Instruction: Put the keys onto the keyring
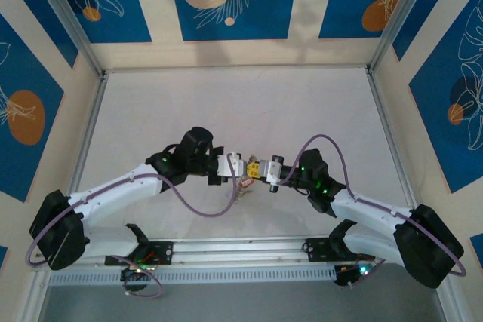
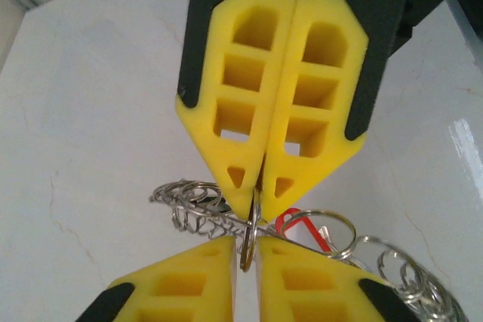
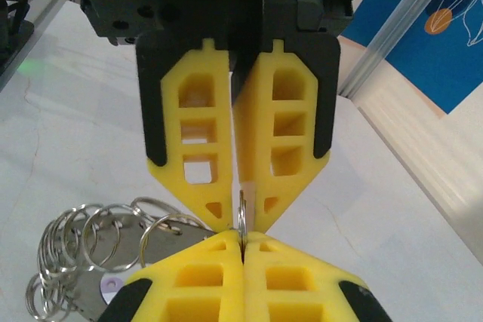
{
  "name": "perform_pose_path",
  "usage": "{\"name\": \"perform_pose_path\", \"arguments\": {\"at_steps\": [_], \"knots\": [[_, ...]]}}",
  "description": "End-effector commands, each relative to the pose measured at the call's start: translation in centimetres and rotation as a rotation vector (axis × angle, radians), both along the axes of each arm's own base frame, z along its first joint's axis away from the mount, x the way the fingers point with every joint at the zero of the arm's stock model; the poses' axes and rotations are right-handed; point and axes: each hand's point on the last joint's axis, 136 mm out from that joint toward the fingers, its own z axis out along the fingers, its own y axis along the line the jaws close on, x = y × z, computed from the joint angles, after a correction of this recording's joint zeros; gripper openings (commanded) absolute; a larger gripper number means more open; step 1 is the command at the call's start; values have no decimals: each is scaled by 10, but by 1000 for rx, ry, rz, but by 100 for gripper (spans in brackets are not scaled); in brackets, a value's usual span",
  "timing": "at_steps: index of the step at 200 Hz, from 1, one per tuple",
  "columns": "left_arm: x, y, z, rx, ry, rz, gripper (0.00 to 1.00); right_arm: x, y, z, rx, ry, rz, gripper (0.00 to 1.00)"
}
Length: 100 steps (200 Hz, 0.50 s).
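**Desk:** What had the hands got?

**Me:** My left gripper (image 2: 247, 245) was slightly open around a thin wire loop (image 2: 247, 256) seen edge-on, with just a slit between the pads. My right gripper (image 3: 241, 237) sat nose to nose with it, fingers pressed flat together on that same loop. I took the loop for part of the keyring (image 3: 94, 235).

**Desk:** And the rest of it?

**Me:** A bunch of little split rings trailed off beside the tips, over the middle of the table (image 1: 226, 103), between the two arms. Whether it cleared the surface, I couldn't tell.

**Desk:** How would it handle?

**Me:** Light, hard, slick steel, I reckoned. Each wire looked stiff, but the bunch looked floppy and free to swing and twist. It was best pinched across the flat of one loop, not by the cluster.

**Desk:** Any difference between views?

**Me:** The left wrist gave me a red piece (image 2: 290, 224), maybe a key head, inside a larger ring (image 2: 326, 225). The right wrist gave me a flat grey tag (image 3: 113, 284) with a purple dot instead. The overhead placed the arms' meeting point, with a red speck hanging just below it.
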Motion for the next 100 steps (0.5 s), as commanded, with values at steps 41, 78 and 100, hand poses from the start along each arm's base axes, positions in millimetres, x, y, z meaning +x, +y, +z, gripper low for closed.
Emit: {"name": "perform_pose_path", "arguments": {"at_steps": [41, 78, 100], "knots": [[-7, -12, 15, -57, 4, -59, 9, -3, -1, 10, 65, -28, 19, 0], [-2, -11, 6, -31, 11, -39, 17, -4, -4, 13, 78, -35, 17, 0], [-1, -12, 1, -21, 16, -37, 20, -4, -5, 13, 80, -38, 15, 0]]}}
